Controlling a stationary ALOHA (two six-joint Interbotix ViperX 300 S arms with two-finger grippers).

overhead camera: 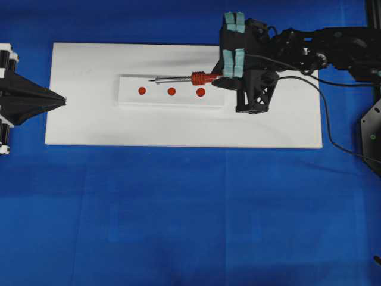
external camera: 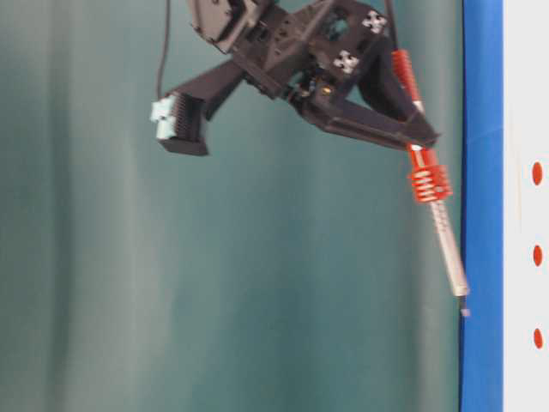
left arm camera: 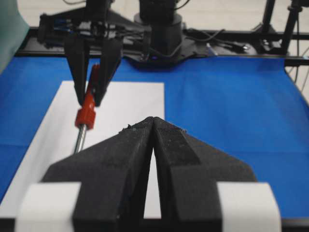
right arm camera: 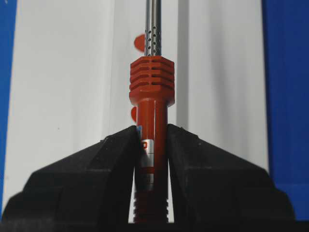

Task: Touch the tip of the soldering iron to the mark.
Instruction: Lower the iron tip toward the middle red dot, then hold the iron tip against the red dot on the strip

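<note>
In the overhead view, the right gripper (overhead camera: 221,77) sits in the upper right of the frame, its jaws pinching the soldering iron (overhead camera: 196,77) by the red-orange handle. The iron lies nearly level in that view, pointing toward the left, its ribbed red collar (overhead camera: 198,77) just left of the gripper and its thin silver shaft (overhead camera: 174,78) running on to the tip (overhead camera: 151,80). The tip hangs over the upper edge of a small white block (overhead camera: 172,100) that rests on a larger white board (overhead camera: 89,107) in the upper middle of the frame. Three red marks (overhead camera: 171,92) sit in a row on the block, all just below the shaft; the tip is above and slightly right of the leftmost one. The table-level view shows the tip (external camera: 464,311) apart from the board's surface, with a gap between them. A black cord (overhead camera: 321,107) trails from the gripper toward the right edge. The right wrist view shows the black fingers (right arm camera: 111,164) closed on either side of the handle (right arm camera: 150,130). The left gripper (overhead camera: 62,100) rests at the left edge of the overhead frame, its jaws pressed together and holding nothing, well apart from the iron. A blue cloth (overhead camera: 190,226) covers the table
</note>
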